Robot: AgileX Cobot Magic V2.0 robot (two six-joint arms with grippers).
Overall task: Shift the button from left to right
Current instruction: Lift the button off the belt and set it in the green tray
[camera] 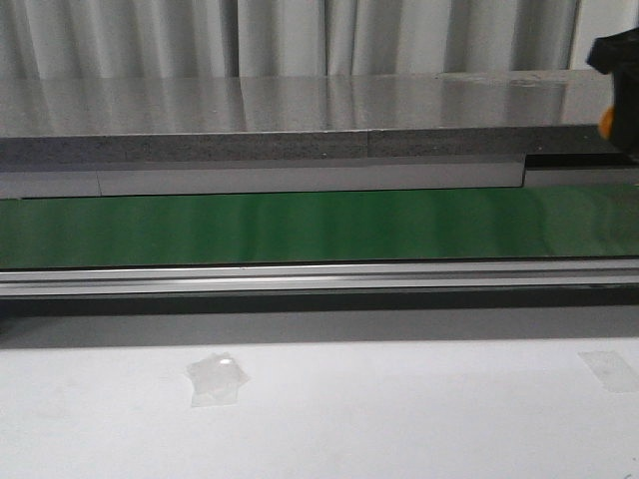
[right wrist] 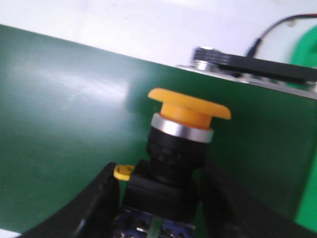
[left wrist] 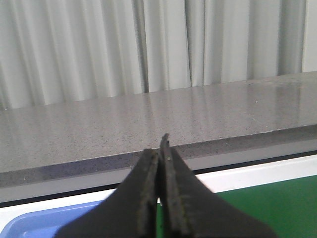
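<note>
Small push-button (right wrist: 178, 144) with a round orange-yellow cap, silver collar and dark boxy body, clamped at the body between the two black fingers (right wrist: 96, 208) of the right gripper (right wrist: 161, 208). Cap tilted, standing clear beyond the fingertips. A small yellow tab (right wrist: 122, 171) poking out beside the body, next to one finger. Behind the button, nothing but the smooth green belt surface (right wrist: 64, 124), with whether the button touches it not readable from the right wrist view. Past the belt's far edge, a strip of white surface (right wrist: 124, 29), plus a dark flat device (right wrist: 257, 64) with a round metal part and a thin cable trailing off.

Over to the front view: right gripper (camera: 617, 75) barely in, just a black shape at the far right edge with a speck of orange under it, up above the right end of the long green conveyor belt (camera: 300, 225). Silver rail (camera: 300, 276) along the belt's near side, grey speckled table (camera: 300, 110) behind, pale curtain (camera: 300, 35) at the back. Two scraps of clear tape (camera: 217, 379) on the white surface in front.

Left gripper (left wrist: 162, 198) shown only in its own wrist view: black fingers (left wrist: 143, 198) pressed together, nothing between them, raised and pointing toward the grey table edge. Blue tray corner (left wrist: 44, 223) below on one side, green belt on the other.
</note>
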